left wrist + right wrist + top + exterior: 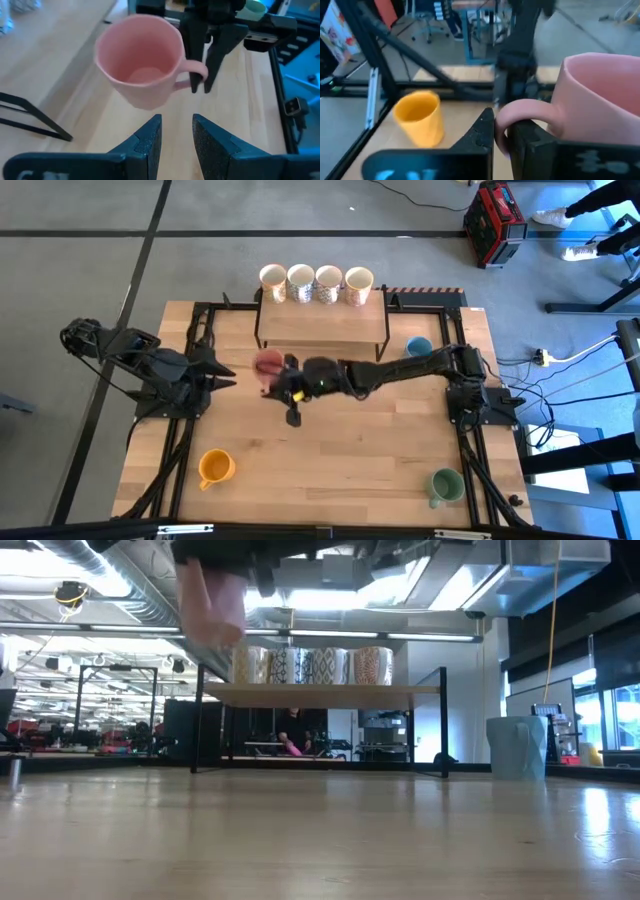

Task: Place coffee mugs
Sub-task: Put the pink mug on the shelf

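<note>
My right gripper [284,381] is over the middle of the table, shut on the pink mug [268,365], which shows high in the low view [213,600]. My left gripper [177,134] waits open just left of that mug, its fingers pointing at it and touching nothing. Four patterned cream mugs [314,283] stand in a row on the wooden shelf [320,325] at the far edge. The light blue mug [418,347] stands right of the shelf. Near the front edge, the orange mug [215,468] stands at the left and the green mug [446,485] at the right. My right gripper holds the pink mug by its side handle [522,111], pinched between the two fingers [196,47]. The fingers come from the table's right side and lie across the handle's loop. The mug is lifted clear of the table, roughly upright, with its opening [140,52] facing up.
The shelf's dark frame legs [200,725] stand on the table's far part. Black rails run along both table sides [170,470]. Bare wood [330,470] lies between the orange and green mugs. A red case [494,220] and a person's feet [560,220] are on the floor beyond.
</note>
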